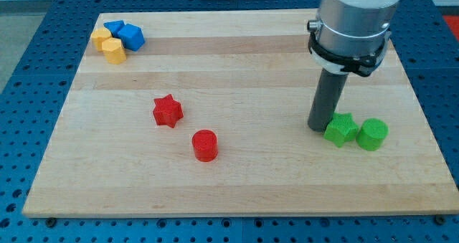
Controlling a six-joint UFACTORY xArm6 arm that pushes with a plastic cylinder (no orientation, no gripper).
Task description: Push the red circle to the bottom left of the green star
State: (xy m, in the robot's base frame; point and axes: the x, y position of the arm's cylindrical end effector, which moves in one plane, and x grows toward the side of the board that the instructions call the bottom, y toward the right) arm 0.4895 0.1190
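Observation:
The red circle (205, 145) stands on the wooden board, left of centre toward the view's bottom. The green star (341, 129) lies at the view's right, far to the right of the red circle. My tip (318, 127) rests on the board just left of the green star, touching or almost touching it. The rod rises from there to the arm's grey body (355, 21) at the view's top right.
A green circle (372, 134) sits right next to the green star on its right. A red star (168, 111) lies up and left of the red circle. Two blue blocks (126, 34) and two yellow blocks (110, 45) cluster at the board's top left corner.

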